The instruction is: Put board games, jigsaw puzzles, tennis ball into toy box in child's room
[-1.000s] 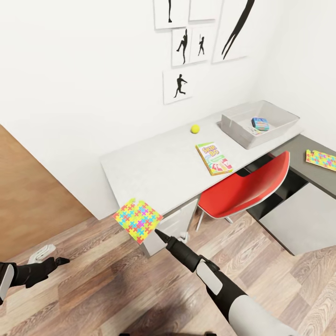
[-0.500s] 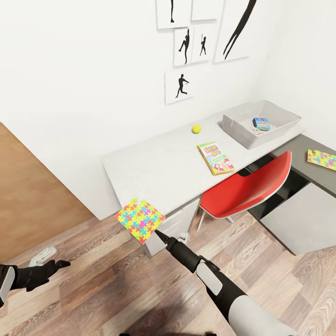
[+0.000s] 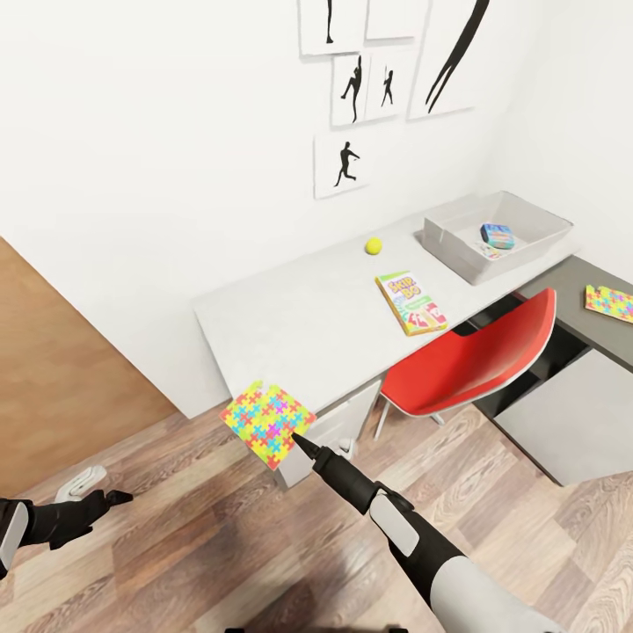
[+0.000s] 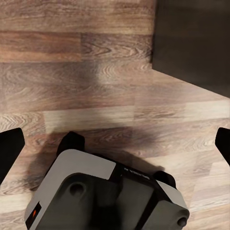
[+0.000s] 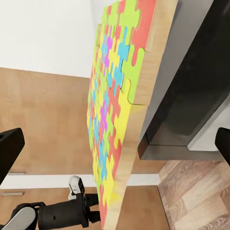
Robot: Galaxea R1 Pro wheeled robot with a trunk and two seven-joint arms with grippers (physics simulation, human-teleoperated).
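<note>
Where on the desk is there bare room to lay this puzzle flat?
The table is bare between its near-left corner and the Skip-Bo game. A narrower strip lies between the tennis ball and the wall. The toy box end and red chair side are crowded.

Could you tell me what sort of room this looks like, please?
Probably a child's room or study corner: a desk with a red chair, a tennis ball, a card game, bright jigsaws, and silhouette prints on the wall.
</note>
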